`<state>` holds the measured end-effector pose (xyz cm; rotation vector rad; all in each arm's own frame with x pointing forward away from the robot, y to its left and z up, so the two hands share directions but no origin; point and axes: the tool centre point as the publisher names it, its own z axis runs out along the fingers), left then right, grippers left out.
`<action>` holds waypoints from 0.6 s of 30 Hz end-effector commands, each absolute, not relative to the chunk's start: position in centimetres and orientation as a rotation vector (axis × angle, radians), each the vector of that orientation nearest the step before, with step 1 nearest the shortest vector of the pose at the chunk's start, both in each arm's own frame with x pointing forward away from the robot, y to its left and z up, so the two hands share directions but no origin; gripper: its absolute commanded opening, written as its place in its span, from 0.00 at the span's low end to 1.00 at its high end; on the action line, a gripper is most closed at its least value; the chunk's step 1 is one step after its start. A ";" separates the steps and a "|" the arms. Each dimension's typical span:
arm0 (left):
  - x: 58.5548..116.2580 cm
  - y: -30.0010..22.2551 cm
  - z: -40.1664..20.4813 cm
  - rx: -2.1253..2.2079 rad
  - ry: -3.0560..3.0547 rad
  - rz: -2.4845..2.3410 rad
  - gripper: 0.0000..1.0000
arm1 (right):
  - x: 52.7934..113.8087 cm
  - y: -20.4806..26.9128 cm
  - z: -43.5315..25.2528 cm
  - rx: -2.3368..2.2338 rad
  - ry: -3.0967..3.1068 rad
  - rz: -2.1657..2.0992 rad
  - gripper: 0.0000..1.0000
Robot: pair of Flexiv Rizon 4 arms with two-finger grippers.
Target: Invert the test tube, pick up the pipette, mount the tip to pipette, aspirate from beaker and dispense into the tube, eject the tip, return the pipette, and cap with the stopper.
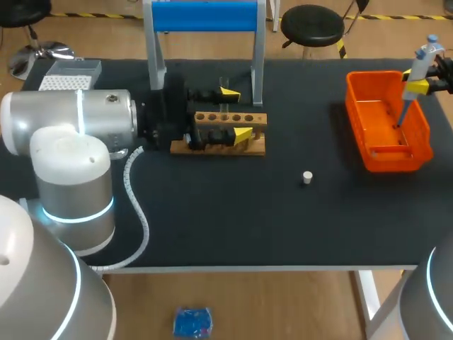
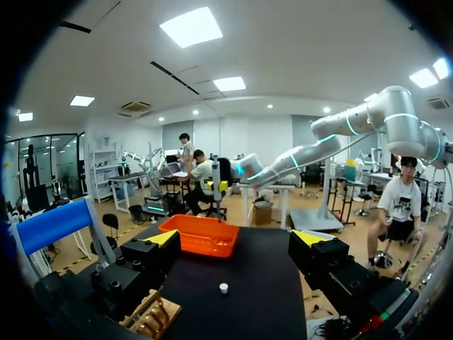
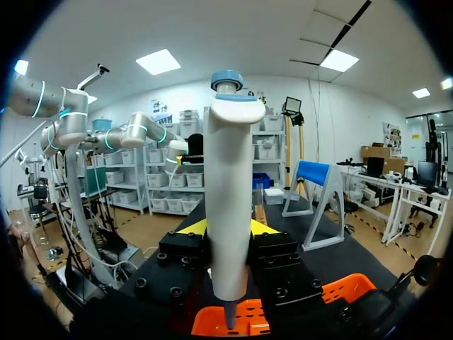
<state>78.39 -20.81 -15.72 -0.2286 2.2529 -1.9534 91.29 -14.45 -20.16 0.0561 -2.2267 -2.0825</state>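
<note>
My right gripper [image 1: 422,86] is shut on the white pipette with a blue cap [image 1: 419,65], holding it upright over the orange bin [image 1: 368,152] at the table's right. In the right wrist view the pipette [image 3: 230,184] stands between the yellow tips of my right gripper [image 3: 226,230], its thin lower end pointing into the bin [image 3: 340,289]. My left gripper [image 1: 236,112] stands open, its fingers well above the wooden tube rack [image 1: 251,149], where a thin clear tube [image 1: 224,86] seems to stand. The white stopper [image 1: 307,177] lies on the black mat, ahead of my left gripper [image 2: 237,241].
A blue-topped stand [image 1: 205,17] rises behind the rack. A box of tips [image 1: 69,74] sits at the back left corner. The left arm's cable [image 1: 138,212] loops over the mat. Bare mat lies between the rack and the bin [image 2: 199,235].
</note>
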 end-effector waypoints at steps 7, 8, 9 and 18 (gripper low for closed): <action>78.9 -20.5 -16.5 -0.252 2.216 -1.969 1.00 | 91.4 -14.5 -20.1 0.059 -2.229 -2.078 0.00; 79.0 -20.5 -16.6 -0.251 2.216 -1.972 1.00 | 91.4 -14.5 -20.1 0.059 -2.229 -2.078 0.00; 79.0 -20.5 -16.6 -0.252 2.202 -1.986 1.00 | 91.4 -14.5 -20.1 0.059 -2.229 -2.078 0.00; 79.3 -20.4 -17.0 -0.307 2.180 -1.999 1.00 | 91.4 -14.5 -20.1 0.059 -2.229 -2.078 0.00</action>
